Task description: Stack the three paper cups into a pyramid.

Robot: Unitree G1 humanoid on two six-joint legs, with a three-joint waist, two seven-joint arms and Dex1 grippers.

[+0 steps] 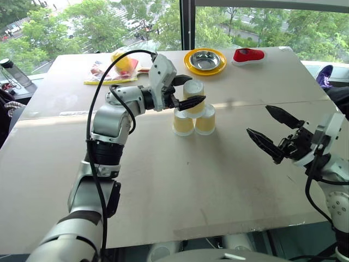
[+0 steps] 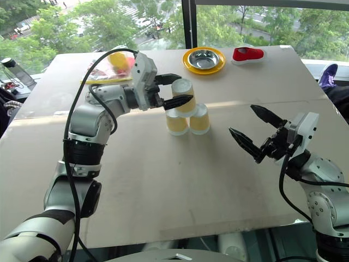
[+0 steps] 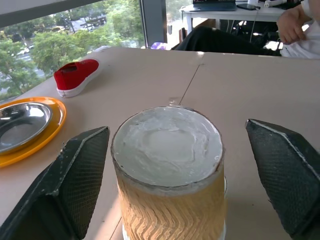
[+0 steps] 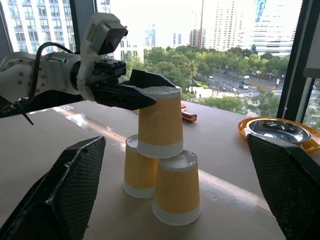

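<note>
- Left gripper (image 1: 184,91) stands with its fingers spread on either side of the top cup (image 1: 193,96), gaps visible on both sides in the left wrist view.
- Right gripper (image 1: 274,128) hovers wide open, well apart from the pyramid (image 1: 194,114).
- Beige table (image 1: 163,180) sits by a window with trees outside.
- Top cup rests upside down on two upturned lower cups (image 1: 183,123) that touch each other.
- Beyond the pyramid, a yellow-rimmed steel dish (image 1: 205,60) holds nothing; a red shoe (image 1: 248,55) lies beside it.
</note>
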